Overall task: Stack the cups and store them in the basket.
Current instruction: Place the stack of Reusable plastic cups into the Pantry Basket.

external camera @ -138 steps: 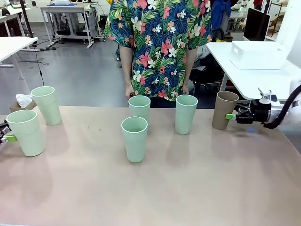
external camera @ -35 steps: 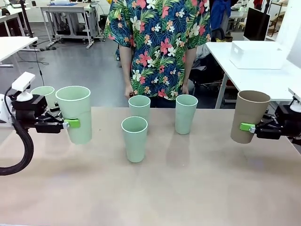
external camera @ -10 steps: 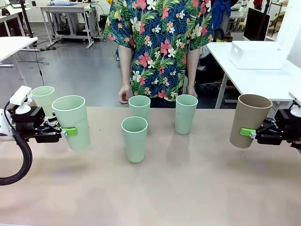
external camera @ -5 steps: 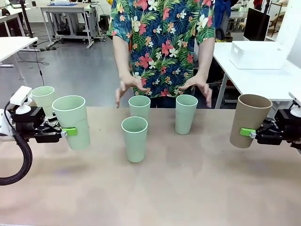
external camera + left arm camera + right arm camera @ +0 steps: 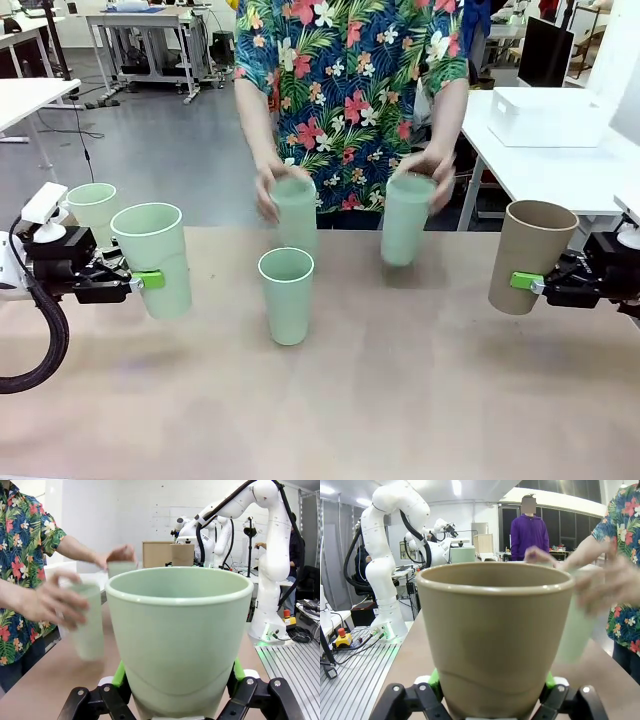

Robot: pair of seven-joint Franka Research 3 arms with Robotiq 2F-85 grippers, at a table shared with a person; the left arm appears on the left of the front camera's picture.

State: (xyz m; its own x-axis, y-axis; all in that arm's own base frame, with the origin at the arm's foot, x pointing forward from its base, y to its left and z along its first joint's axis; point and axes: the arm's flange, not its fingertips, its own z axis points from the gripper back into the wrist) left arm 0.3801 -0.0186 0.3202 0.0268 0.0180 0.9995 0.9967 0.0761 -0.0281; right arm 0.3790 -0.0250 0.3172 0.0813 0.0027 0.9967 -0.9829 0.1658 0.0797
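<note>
My left gripper (image 5: 150, 281) is shut on a mint green cup (image 5: 155, 259), held upright above the table's left side; the same cup (image 5: 179, 640) looms close in the left wrist view. On the right, my right gripper (image 5: 524, 283) is shut on the tan-brown cup (image 5: 526, 255), also lifted and close up (image 5: 496, 639) in the right wrist view. A third green cup (image 5: 286, 295) stands at the table's middle. The person's hands hold two more green cups, one (image 5: 296, 211) left of centre and one (image 5: 406, 218) right of it, raised off the table. Another green cup (image 5: 93, 209) stands behind my left arm. The white basket (image 5: 548, 115) sits on the side table at the far right.
The person in a flowered shirt (image 5: 350, 90) stands at the far edge, arms reaching over the table. The tan table (image 5: 380, 400) has free room across its whole near half. A white side table (image 5: 20, 95) stands at far left.
The person's hands have come down and closed on the two far green cups and lifted them. Both my arms hold still with their cups.
</note>
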